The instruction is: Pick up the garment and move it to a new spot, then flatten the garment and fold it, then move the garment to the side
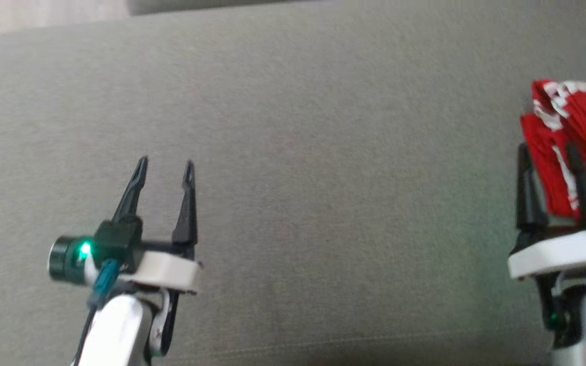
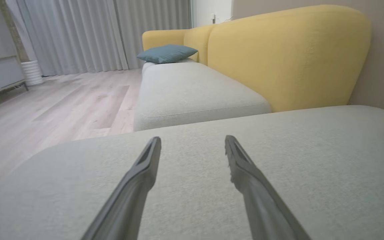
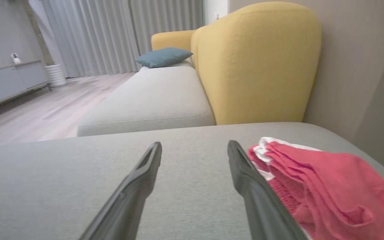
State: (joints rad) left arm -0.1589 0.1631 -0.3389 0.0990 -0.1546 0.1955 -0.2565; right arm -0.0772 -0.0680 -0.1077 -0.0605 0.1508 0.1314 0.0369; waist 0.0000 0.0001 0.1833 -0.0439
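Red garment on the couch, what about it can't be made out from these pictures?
- Right wrist view: the garment runs off the bottom and right edges; the open right gripper's finger covers its near side, so contact is unclear.
- Head view: the right edge cuts it off; dark fingers hide its lower part.
- Left wrist view: a sliver at the right edge.

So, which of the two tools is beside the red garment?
The right tool: the red garment lies close beside it. The left tool stands far from it.
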